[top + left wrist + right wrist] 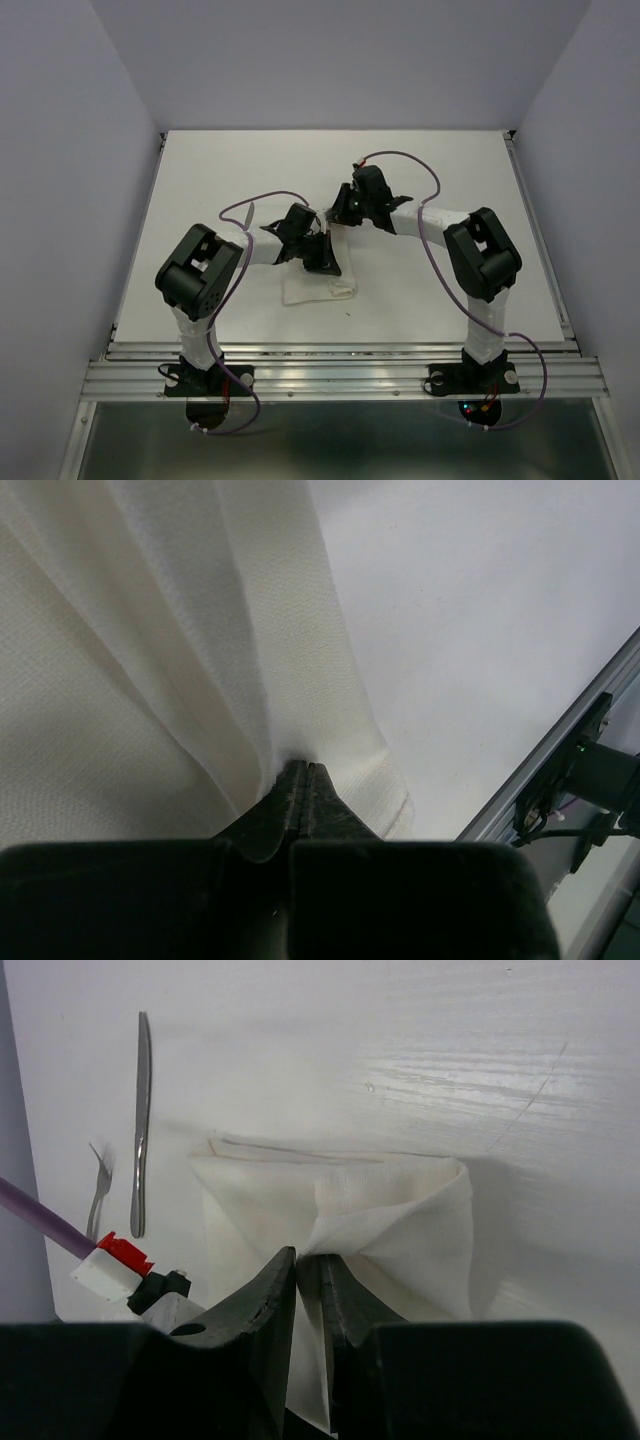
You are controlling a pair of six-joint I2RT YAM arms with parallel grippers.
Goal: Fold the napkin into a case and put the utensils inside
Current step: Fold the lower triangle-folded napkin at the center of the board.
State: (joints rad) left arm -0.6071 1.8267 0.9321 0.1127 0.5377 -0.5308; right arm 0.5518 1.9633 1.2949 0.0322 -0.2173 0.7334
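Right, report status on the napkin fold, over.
Left fingers shut on the napkin. Right fingers pinching its raised fold. Knife and fork lie off to the side, not yet in. Nothing in the way.

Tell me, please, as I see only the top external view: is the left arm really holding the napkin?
Observer: Yes, the left jaws are shut on a fold of the napkin.
Operator: And on the right?
Observer: The right jaws pinch a raised peak of the napkin, with cloth between them.
Operator: Where are the utensils?
Observer: The knife and the fork lie side by side on the table, apart from the napkin.
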